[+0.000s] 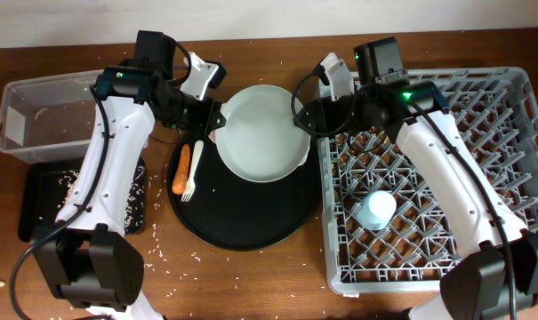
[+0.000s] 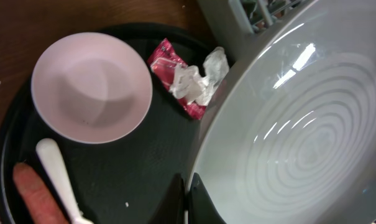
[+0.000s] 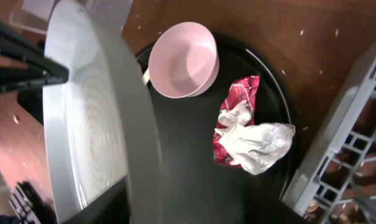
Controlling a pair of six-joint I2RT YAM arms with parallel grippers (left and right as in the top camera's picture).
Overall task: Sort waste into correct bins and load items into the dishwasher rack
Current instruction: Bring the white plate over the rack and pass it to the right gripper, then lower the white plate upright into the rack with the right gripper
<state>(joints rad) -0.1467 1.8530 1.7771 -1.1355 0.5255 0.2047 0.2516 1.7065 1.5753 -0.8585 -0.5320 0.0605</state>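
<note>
The pale grey plate (image 1: pixel 261 133) hangs tilted above the round black tray (image 1: pixel 242 233), held at its left rim. My left gripper (image 1: pixel 212 119) is shut on its left rim, seen in the left wrist view (image 2: pixel 186 200). My right gripper (image 1: pixel 309 118) is closing on its right rim, seen in the right wrist view (image 3: pixel 130 200). Under the plate (image 2: pixel 299 137) (image 3: pixel 88 118) on the tray lie the small pink bowl (image 2: pixel 91 87) (image 3: pixel 183 61) and the red-and-white wrapper with tissue (image 2: pixel 189 79) (image 3: pixel 247 134); the overhead view hides both. The orange carrot (image 1: pixel 180 169) and white fork (image 1: pixel 191 173) lie at the tray's left edge. The light blue cup (image 1: pixel 375 211) stands in the dishwasher rack (image 1: pixel 482 187).
The clear tub (image 1: pixel 37 111) stands at the far left. The shallow black tray (image 1: pixel 46 191) in front of it holds pale grain crumbs (image 1: pixel 131 191). More crumbs are scattered on the wooden table. The rack's edge (image 3: pixel 355 124) lies close to the right of the wrapper.
</note>
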